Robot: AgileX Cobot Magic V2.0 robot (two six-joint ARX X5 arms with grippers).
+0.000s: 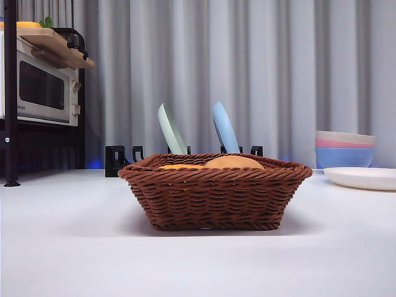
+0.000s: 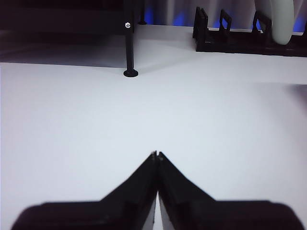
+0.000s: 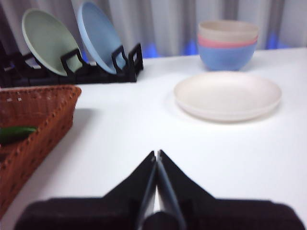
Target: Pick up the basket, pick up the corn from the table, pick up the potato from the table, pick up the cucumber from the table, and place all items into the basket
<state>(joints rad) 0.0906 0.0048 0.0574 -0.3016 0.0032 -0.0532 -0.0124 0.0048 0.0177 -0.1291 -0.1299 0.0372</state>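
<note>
Basket (image 1: 215,197) resting on tabletop (image 1: 74,247) with potato (image 1: 234,162), corn (image 1: 180,166) and cucumber (image 3: 15,133) inside; left gripper (image 2: 157,154) and right gripper (image 3: 156,153) apart from it, jaws clenched, empty.

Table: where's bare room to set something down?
Open white tabletop lies in front of and left of the brown wicker basket, and between it and the cream plate. Crowded behind: black dish rack, stacked bowls.

Grey curtain (image 1: 247,74) behind; black shelf (image 1: 10,93) left, microwave (image 1: 40,90) probably.
</note>
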